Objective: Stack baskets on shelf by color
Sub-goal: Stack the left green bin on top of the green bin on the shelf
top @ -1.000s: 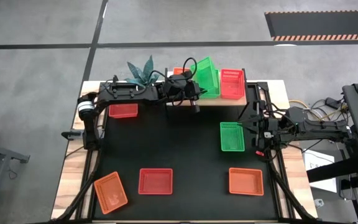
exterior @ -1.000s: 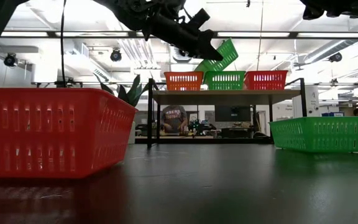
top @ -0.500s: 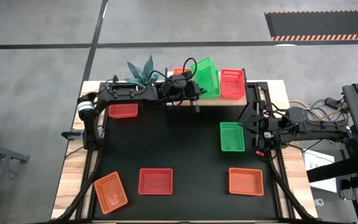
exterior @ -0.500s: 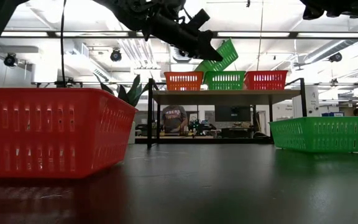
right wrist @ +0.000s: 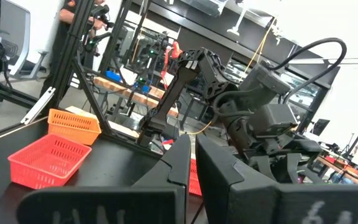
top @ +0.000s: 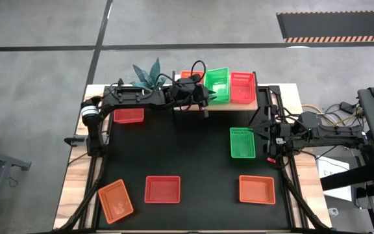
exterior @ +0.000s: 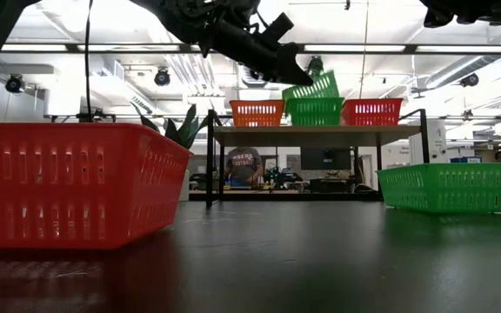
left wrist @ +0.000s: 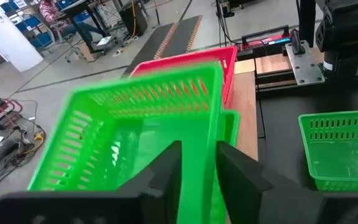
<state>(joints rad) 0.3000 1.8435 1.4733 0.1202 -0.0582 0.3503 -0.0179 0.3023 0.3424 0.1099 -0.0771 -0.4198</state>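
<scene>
The pale-wood shelf (top: 262,97) stands at the table's far edge. It bears an orange basket (exterior: 257,113), a green basket (exterior: 314,114) and a red basket (top: 242,86). My left gripper (top: 203,93) is over the shelf, open around the wall of a second green basket (top: 217,83) that sits tilted on the shelf's green one. My right gripper (top: 269,135) is shut and empty, above the table's right side next to another green basket (top: 242,142). My left gripper has let go of the green basket's near end wall (left wrist: 199,134), one finger (left wrist: 165,171) inside the basket and one (left wrist: 241,174) outside. The fingers come slanting down from the table's left. The basket is tilted, its side by the gripper high and its other side down in the shelf's green basket.
On the black mat lie a red basket (top: 128,115) at far left, an orange basket (top: 115,198), a red basket (top: 162,189) and an orange basket (top: 257,189) along the near edge. A plant (top: 149,73) stands left of the shelf. A person shows far behind the table (exterior: 244,165).
The green basket my left gripper held has tipped down from a steep tilt to nearly level and now sits lower, on the shelf's green basket. My left gripper has stayed over the shelf, now open to let the basket go.
</scene>
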